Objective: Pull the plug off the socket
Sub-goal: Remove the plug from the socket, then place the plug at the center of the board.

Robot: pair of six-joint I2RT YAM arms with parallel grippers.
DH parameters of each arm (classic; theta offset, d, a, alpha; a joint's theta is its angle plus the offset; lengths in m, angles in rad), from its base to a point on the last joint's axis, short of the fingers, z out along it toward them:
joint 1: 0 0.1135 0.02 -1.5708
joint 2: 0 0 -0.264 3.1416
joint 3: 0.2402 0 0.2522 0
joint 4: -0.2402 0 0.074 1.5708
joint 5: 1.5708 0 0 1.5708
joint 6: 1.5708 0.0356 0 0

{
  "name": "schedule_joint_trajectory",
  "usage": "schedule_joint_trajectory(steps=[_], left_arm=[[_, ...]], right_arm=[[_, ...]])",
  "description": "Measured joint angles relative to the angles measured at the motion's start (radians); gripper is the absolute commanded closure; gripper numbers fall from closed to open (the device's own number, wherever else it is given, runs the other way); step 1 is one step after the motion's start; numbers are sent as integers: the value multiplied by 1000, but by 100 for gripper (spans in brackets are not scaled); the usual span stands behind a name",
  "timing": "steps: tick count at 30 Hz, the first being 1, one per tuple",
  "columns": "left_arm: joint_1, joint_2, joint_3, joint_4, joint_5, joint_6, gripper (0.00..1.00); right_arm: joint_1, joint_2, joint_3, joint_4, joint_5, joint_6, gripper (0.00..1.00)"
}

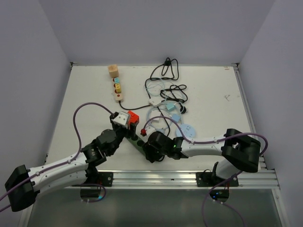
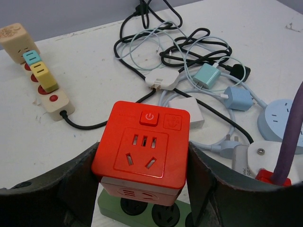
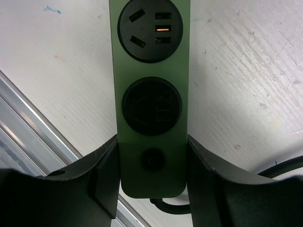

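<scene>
Left gripper (image 2: 143, 163) is clamped on the red cube plug (image 2: 141, 142) - one finger on each side face, socket face and power button pointing up at the wrist cam. The cube is held up above the green power strip (image 3: 150, 71), at the strip's far end, over the near-centre of the table (image 1: 213, 94). The pins are not seated.

Right gripper (image 3: 151, 175) grips the strip across its width at the near end - jaws on both long edges, right by the round button. Two of its sockets show beyond the fingers, both unoccupied.

Further back: beige strip (image 1: 116, 86) with coloured plugs, and a tangle of cables and chargers (image 1: 165, 90), well apart from both grippers.
</scene>
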Motion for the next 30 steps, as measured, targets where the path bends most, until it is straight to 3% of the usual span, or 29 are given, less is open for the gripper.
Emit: schedule_joint_trajectory(steps=[11,18,22,30], left_arm=[[10,86,12,23,-63,-40,100],[166,294,144,46,53,-136,100],[217,485,293,61,109,-159,100],[293,849,587,103,230,-161,100]], right_arm=[[-4,-13,-18,2,58,44,100],[-16,-84,-109,60,129,130,55],[-24,-125,-150,69,154,161,46],[-37,-151,-172,69,158,192,41]])
